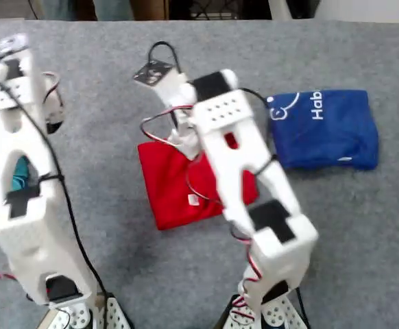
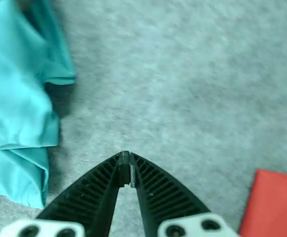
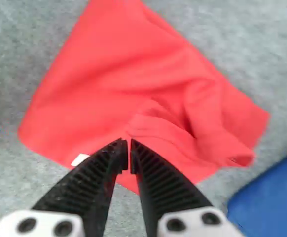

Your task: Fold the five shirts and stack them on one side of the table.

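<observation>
A red shirt (image 1: 168,188) lies roughly folded in the middle of the grey table, with a rumpled flap (image 3: 202,123) and a small white tag (image 3: 79,159). My right gripper (image 3: 128,148) is shut just above its near part, and no cloth shows pinched between the tips. To its right lies a blue shirt (image 1: 326,127), folded into a neat block, whose corner (image 3: 271,197) lies beside the red one. A crumpled teal shirt (image 2: 15,98) sits at the table's left edge. My left gripper (image 2: 125,165) is shut over bare table between the teal shirt and the red shirt's corner (image 2: 276,202).
The left arm (image 1: 21,205) stands along the table's left side, partly covering the teal shirt (image 1: 21,168). The right arm (image 1: 240,164) crosses over the red shirt's right part. Grey table (image 1: 103,82) stretches open at the back and front right.
</observation>
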